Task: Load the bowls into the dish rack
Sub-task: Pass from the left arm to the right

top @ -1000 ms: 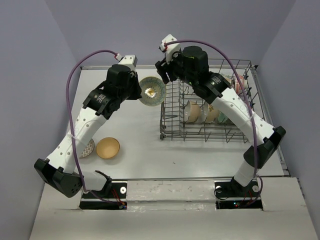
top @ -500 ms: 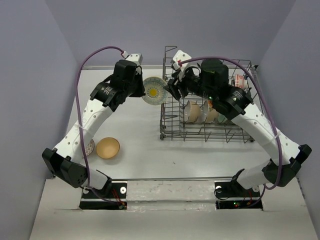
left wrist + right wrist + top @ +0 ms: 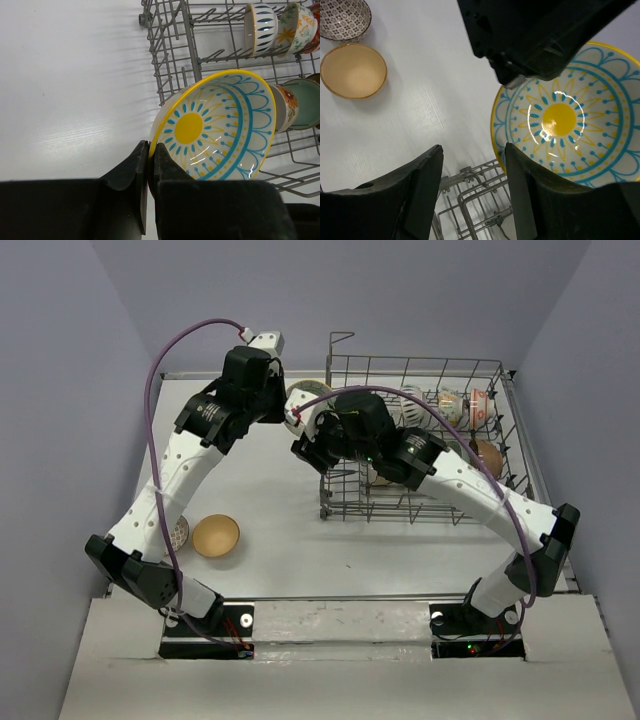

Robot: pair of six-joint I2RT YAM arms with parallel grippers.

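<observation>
My left gripper (image 3: 150,152) is shut on the rim of the yellow-rimmed bowl with the yellow centre (image 3: 220,127). It holds the bowl tilted on edge, by the left side of the grey wire dish rack (image 3: 170,50). In the top view the bowl (image 3: 300,393) sits between the left gripper (image 3: 284,406) and the right gripper (image 3: 303,445). My right gripper (image 3: 472,172) is open and empty. Its right finger (image 3: 520,190) is close beside the bowl's rim (image 3: 565,130). Several bowls (image 3: 260,22) stand in the rack.
A tan bowl (image 3: 215,536) and a dark-patterned bowl (image 3: 178,535) sit on the white table at the near left, and both show in the right wrist view (image 3: 353,70). The rack (image 3: 420,440) fills the far right. The two arms are close together by the rack's left side.
The right arm has swung down and left from over the rack to its left corner, beside the held bowl. The left gripper has carried the bowl slightly towards the rack.
</observation>
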